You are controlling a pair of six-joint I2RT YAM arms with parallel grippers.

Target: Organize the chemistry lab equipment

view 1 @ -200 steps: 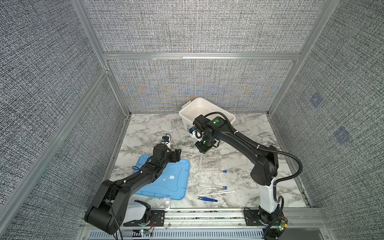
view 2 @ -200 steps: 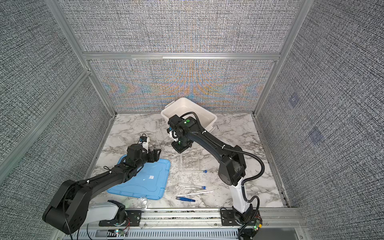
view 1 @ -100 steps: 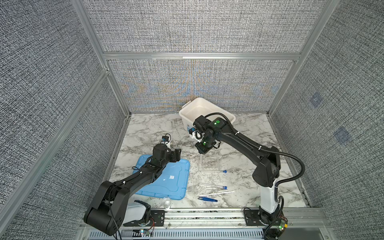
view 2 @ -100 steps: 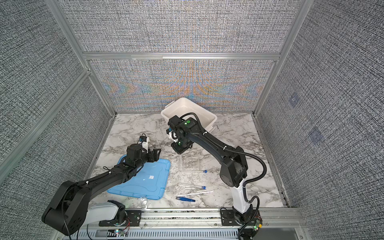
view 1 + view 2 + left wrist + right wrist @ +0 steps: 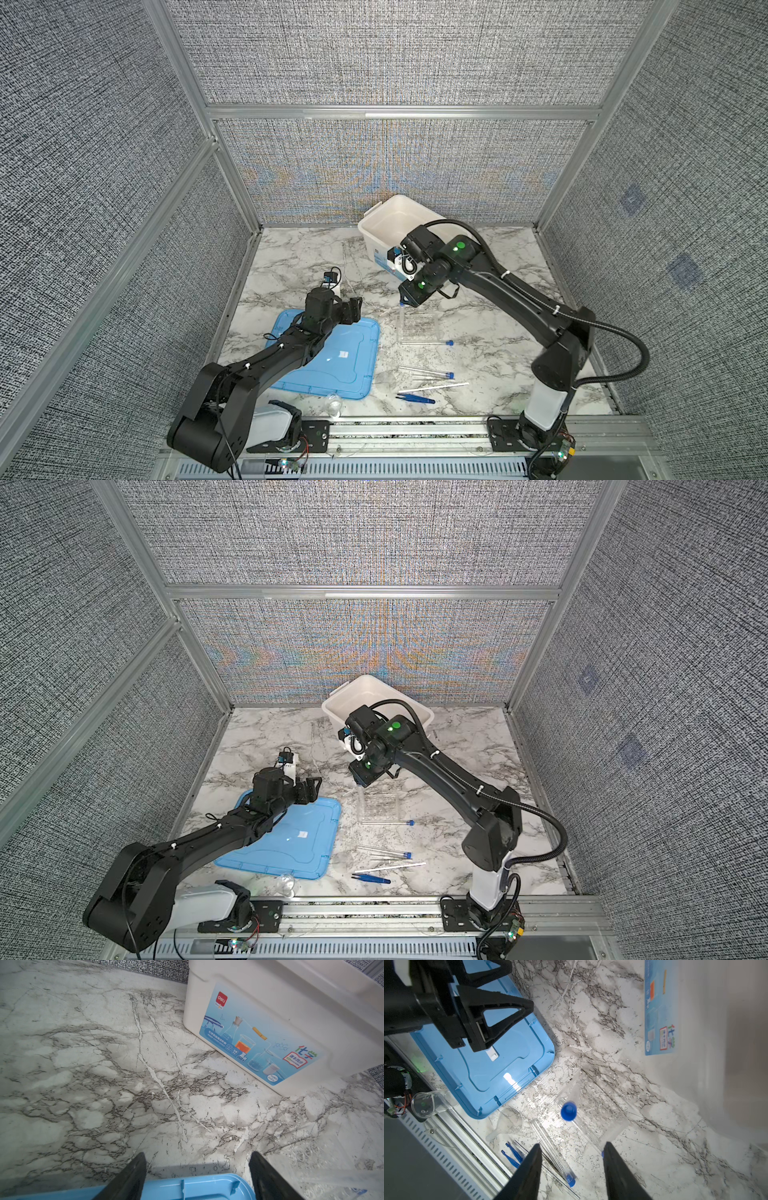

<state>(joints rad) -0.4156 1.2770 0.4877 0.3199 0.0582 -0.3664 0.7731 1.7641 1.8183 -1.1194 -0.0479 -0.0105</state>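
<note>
1. Right pincer [image 5: 572,1145] has parted its jaws since a sec ago. Arm has risen a bit; it hangs just above the clear rack [image 5: 417,330].
2. It's spread now, pinching nothing. The blue-capped tube [image 5: 568,1112] stands roughly upright at one corner of the rack, cap up, apart from both jaws. Looks like a release, so the rack carries it instead of the pincer.
3. Left pincer [image 5: 197,1155] is spread too and empty, parked over the edge of the blue lid [image 5: 332,361], prob. to keep out of the other arm's way.
4. Second tube [image 5: 426,343] lies flat on the desk [image 5: 498,316] just beside the rack. Third tube [image 5: 428,371] lies nearer the rail, w/ white stick [image 5: 440,386] and blue tweezers [image 5: 415,399] close by.
5. Judging by this, 1 of 3 tubes is racked. Next move needs a straight lift, else a jaw could tip the standing tube.
</note>
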